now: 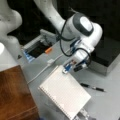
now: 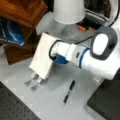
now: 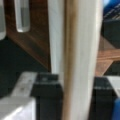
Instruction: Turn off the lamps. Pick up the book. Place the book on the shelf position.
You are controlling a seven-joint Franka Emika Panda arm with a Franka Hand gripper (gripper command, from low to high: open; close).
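1. Between the two black finger pads [image 3: 46, 93] in the wrist view stands the book [image 3: 80, 50], seen edge on as a pale upright slab; the gripper [image 3: 76, 95] is clamped on it from both sides.
2. In both front views the book [image 1: 65, 93] [image 2: 43, 56] shows as a large white-grey pad held off the grey table [image 1: 105, 100] and tilted, with its dotted binding edge toward a front view's left and bottom.
3. The gripper [image 1: 71, 65] grips the book's upper corner in a front view; in a front view the arm's white and blue wrist [image 2: 72, 53] reaches across the book from the right.
4. The shelf position [image 1: 15, 95], a dark reddish-brown wooden block with a flat top, sits at a front view's bottom left, just beside the book but apart from it; it lies at a front view's top left [image 2: 23, 11].
5. A black pen [image 1: 93, 87] [image 2: 69, 92] lies on the table near the book.
6. The rounded end of a white robot arm is at a front view's top.
7. No brand, label or writing can be read anywhere.
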